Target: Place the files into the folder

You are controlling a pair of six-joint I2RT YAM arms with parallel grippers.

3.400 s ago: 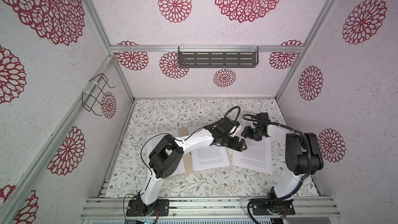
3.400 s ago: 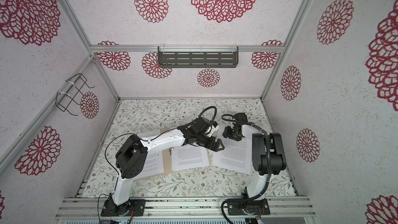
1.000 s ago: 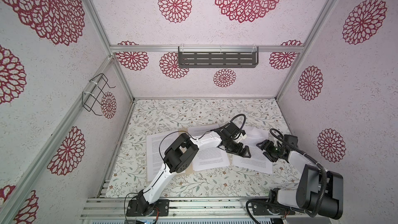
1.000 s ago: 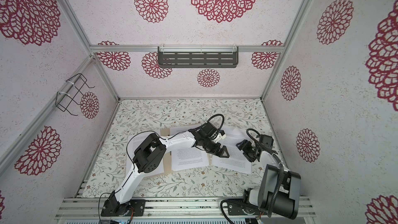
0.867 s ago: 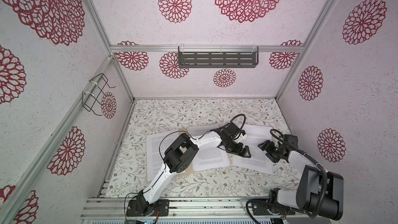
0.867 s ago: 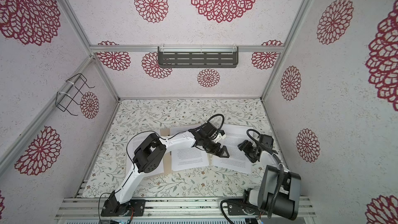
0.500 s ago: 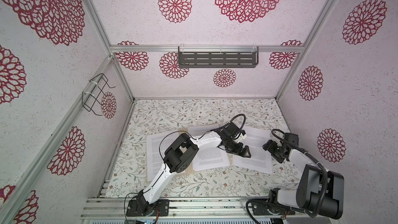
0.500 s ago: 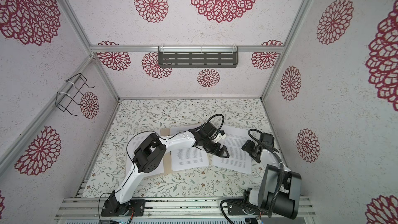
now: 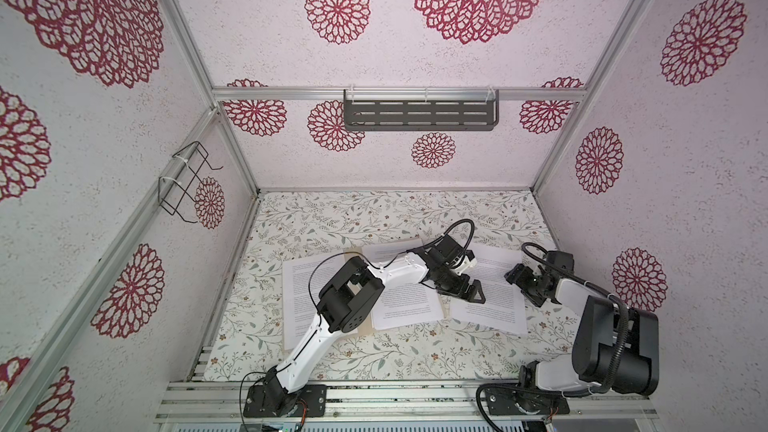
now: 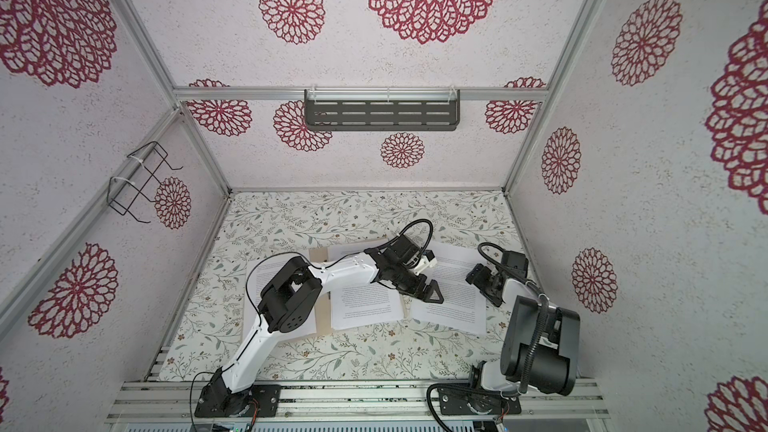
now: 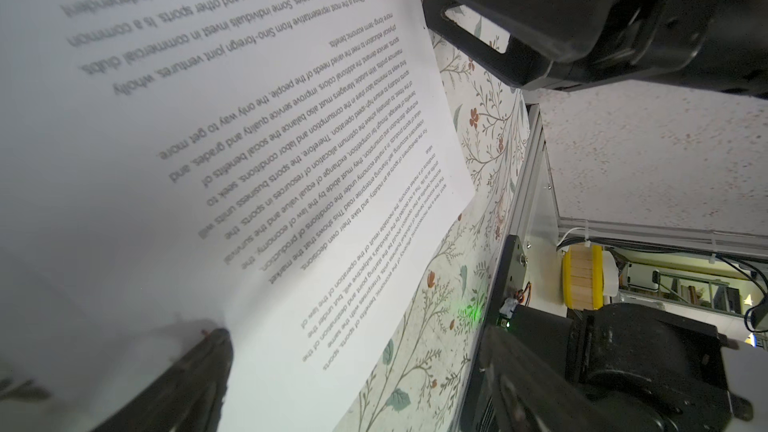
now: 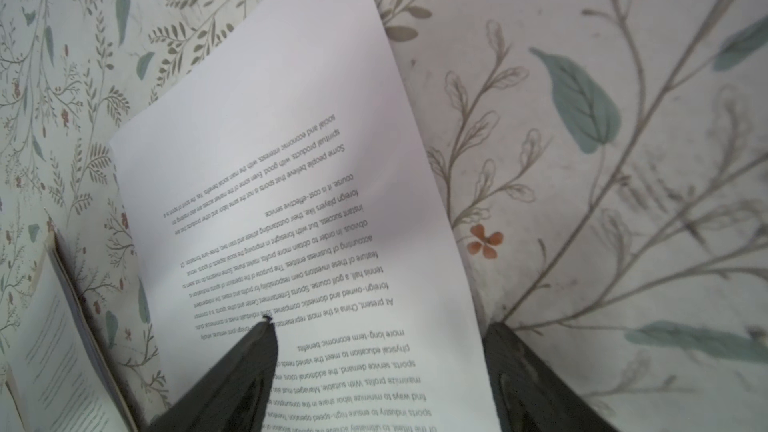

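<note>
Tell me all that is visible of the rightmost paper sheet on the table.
The sheet is thin white paper, printed with dense black text and one wide blank margin. It lies nearly flat and skewed on the floral table, beside the tan folder, not in it. The left end effector and right end effector, both open, stand at opposite edges, each with one finger over the paper.

Thin, smooth, matt white paper of the files (image 12: 270,139) under the right gripper (image 12: 380,328); matt black plastic on its fingers (image 12: 232,380). Left of that gripper, dull tan card of the folder (image 10: 322,317). Matt printed table cover (image 12: 582,243), slightly smudged. Brushed aluminium frame (image 9: 291,93); rough, speckled walls (image 9: 249,35).
</note>
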